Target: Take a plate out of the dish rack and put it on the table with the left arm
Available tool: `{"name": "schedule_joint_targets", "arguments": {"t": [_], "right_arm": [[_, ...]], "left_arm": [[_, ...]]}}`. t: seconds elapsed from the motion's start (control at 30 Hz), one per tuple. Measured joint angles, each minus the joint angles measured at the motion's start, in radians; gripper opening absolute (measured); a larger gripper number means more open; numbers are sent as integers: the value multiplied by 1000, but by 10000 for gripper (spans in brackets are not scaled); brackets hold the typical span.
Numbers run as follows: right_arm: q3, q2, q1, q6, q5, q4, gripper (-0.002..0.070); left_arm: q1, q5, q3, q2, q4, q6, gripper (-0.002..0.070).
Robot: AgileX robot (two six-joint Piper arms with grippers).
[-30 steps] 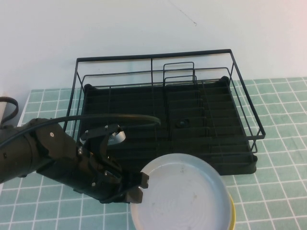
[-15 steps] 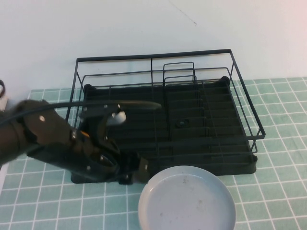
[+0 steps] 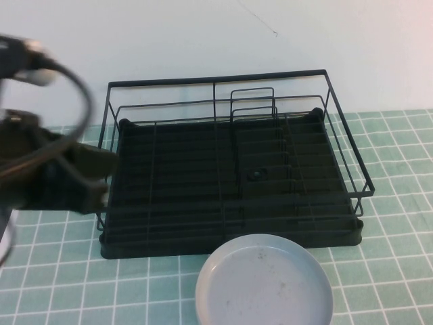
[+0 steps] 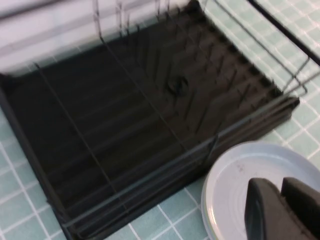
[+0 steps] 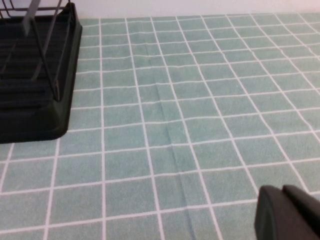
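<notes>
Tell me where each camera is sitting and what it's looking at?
High view: raised on the robot's side, looking down at the dish rack, grey plate and tiled table; left arm shows at the left edge.
Left wrist view: on the left arm, facing rack and plate; left gripper shut, raised by the rack's left side.
Right wrist view: on the right arm, facing bare tiles and a rack corner; right gripper shut, low over the tiles.
Shared: all see the rack; high and left wrist share the plate.
</notes>
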Motion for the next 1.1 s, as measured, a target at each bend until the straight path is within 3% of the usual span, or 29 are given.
{"name": "schedule_joint_targets", "arguments": {"t": [0.47, 0.87, 1.1], "right_arm": [[0, 0, 0, 0, 0, 0, -2], [0, 0, 0, 0, 0, 0, -2], [0, 0, 0, 0, 0, 0, -2]], "left_arm": [[0, 36, 240, -446, 95, -66, 29], [0, 54, 264, -489, 97, -68, 28], [0, -55, 266, -489, 97, -68, 27]]}}
